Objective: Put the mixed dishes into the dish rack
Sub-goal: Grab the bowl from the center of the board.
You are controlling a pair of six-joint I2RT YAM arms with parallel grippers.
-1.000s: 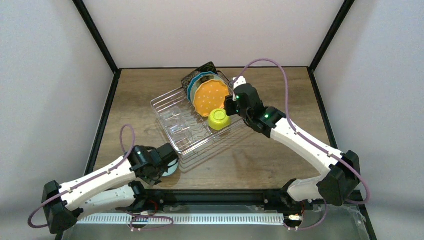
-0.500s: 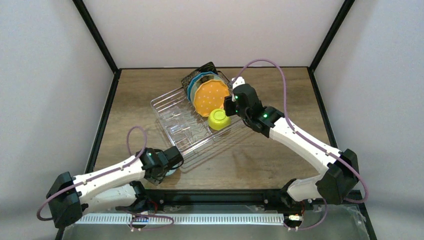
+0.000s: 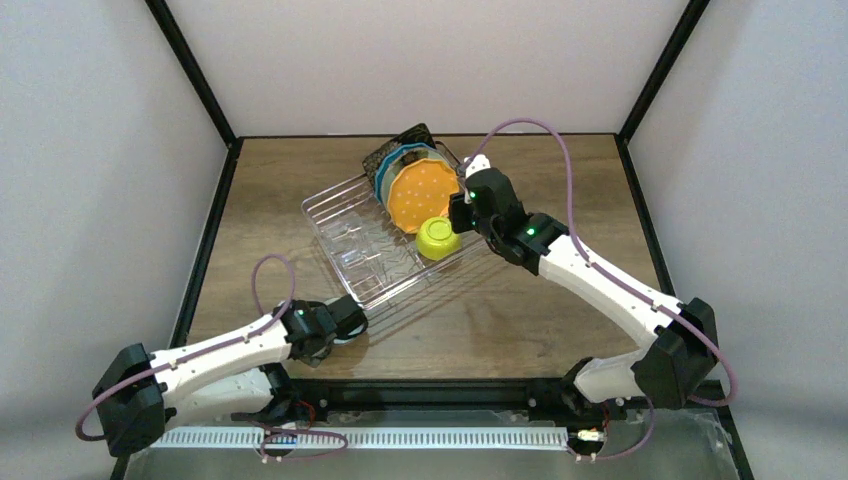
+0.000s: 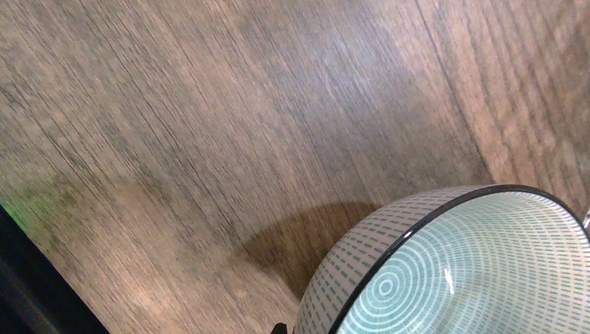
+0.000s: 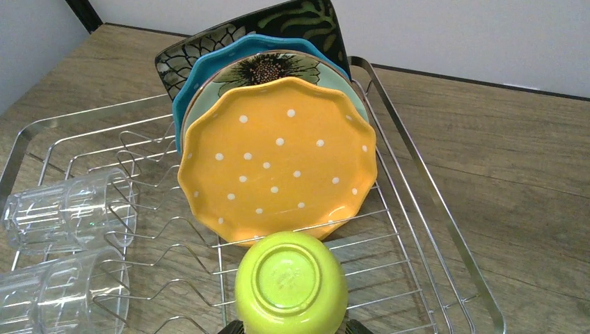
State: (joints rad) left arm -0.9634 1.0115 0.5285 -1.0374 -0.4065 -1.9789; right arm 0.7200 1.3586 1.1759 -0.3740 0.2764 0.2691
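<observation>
The silvery wire dish rack (image 3: 330, 205) lies across the middle of the table. Upright in it stand a black square floral plate (image 5: 299, 21), a teal plate (image 5: 202, 76), a mint flower plate (image 5: 278, 68) and an orange white-dotted plate (image 5: 278, 160). Two clear glasses (image 5: 69, 209) lie on the rack's left side. My right gripper (image 5: 292, 328) is open at the upturned yellow-green bowl (image 5: 291, 282) over the rack's wires. Near the rack's front corner, my left gripper (image 3: 350, 318) is shut on the rim of a mint ringed bowl (image 4: 459, 271) with a black rim, tilted above the wood.
The rack's rim (image 5: 417, 160) runs along the right of the bowl. Black frame posts (image 3: 200, 75) and pale walls enclose the wooden table (image 3: 560, 180). A black rail (image 4: 28, 292) edges the table near my left gripper.
My left arm shifted slightly right near the rack's front corner, its jaws still at the mint ringed bowl. The right arm shifted slightly; the yellow-green bowl stayed put.
</observation>
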